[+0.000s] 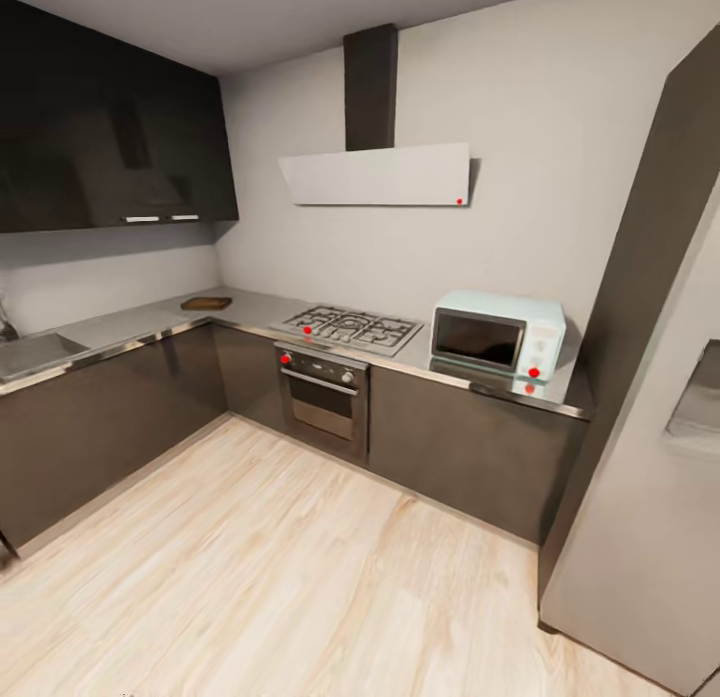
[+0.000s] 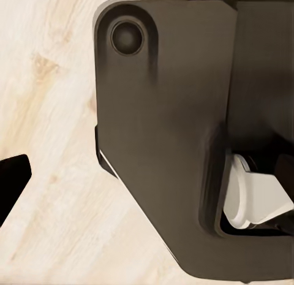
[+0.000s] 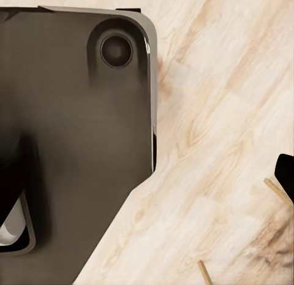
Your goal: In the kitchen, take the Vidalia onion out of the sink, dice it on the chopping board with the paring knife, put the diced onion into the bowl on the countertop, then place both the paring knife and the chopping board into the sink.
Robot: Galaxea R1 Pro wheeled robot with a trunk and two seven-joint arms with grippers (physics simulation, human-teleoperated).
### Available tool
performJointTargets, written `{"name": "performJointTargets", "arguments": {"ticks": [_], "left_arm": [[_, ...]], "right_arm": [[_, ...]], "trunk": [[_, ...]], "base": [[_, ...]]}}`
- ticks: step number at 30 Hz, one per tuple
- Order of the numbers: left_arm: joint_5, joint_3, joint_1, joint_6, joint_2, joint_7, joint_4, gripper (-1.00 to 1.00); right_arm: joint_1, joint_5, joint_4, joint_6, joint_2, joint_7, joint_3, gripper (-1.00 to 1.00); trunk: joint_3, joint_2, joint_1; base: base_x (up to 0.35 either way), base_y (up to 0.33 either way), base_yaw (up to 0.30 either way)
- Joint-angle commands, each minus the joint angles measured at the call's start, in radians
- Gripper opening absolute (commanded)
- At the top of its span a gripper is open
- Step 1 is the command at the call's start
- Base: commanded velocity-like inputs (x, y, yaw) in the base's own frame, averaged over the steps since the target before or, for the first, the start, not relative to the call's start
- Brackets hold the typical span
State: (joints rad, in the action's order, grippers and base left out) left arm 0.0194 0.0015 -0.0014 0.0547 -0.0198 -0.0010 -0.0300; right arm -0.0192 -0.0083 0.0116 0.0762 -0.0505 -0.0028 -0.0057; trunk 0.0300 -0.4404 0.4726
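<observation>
Head view, approach phase: I stand on the light wood floor point(image 1: 300, 557) facing the corner of the kitchen. The sink point(image 1: 35, 355) sits at the far left of the countertop point(image 1: 130, 324); the chopping board point(image 1: 206, 303) lies near the corner, left of the hob point(image 1: 348, 328). Onion, knife and bowl: I cannot make them out. Both wrist views look down on the robot's dark base point(image 2: 165, 132) and floor; jaw state I cannot tell. Next move, I judge: drive left to the sink
</observation>
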Motion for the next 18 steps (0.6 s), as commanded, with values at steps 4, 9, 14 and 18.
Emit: {"name": "performJointTargets", "arguments": {"ticks": [4,9,14,18], "left_arm": [[0.002,0.000,0.000,0.002,0.000,0.000,-0.001,1.00],[0.002,0.000,0.000,0.002,0.000,0.000,-0.001,1.00],[0.002,-0.001,0.000,0.002,-0.001,0.000,-0.001,1.00],[0.001,-0.001,0.000,0.002,-0.001,-0.001,-0.001,1.00]], "right_arm": [[-0.001,-0.001,-0.001,0.004,0.000,0.000,0.000,1.00],[-0.001,-0.001,-0.001,0.004,0.000,0.000,0.000,1.00],[-0.001,-0.001,-0.001,0.004,0.000,0.000,0.000,1.00],[-0.001,-0.001,-0.001,0.004,0.000,0.000,0.000,1.00]], "trunk": [[-0.011,0.026,-0.015],[-0.017,0.040,-0.023],[-0.017,0.040,-0.023],[-0.017,0.040,-0.023]], "base": [[0.000,0.000,0.295],[0.000,0.000,0.295],[0.000,0.000,0.295],[0.000,0.000,0.295]]}}
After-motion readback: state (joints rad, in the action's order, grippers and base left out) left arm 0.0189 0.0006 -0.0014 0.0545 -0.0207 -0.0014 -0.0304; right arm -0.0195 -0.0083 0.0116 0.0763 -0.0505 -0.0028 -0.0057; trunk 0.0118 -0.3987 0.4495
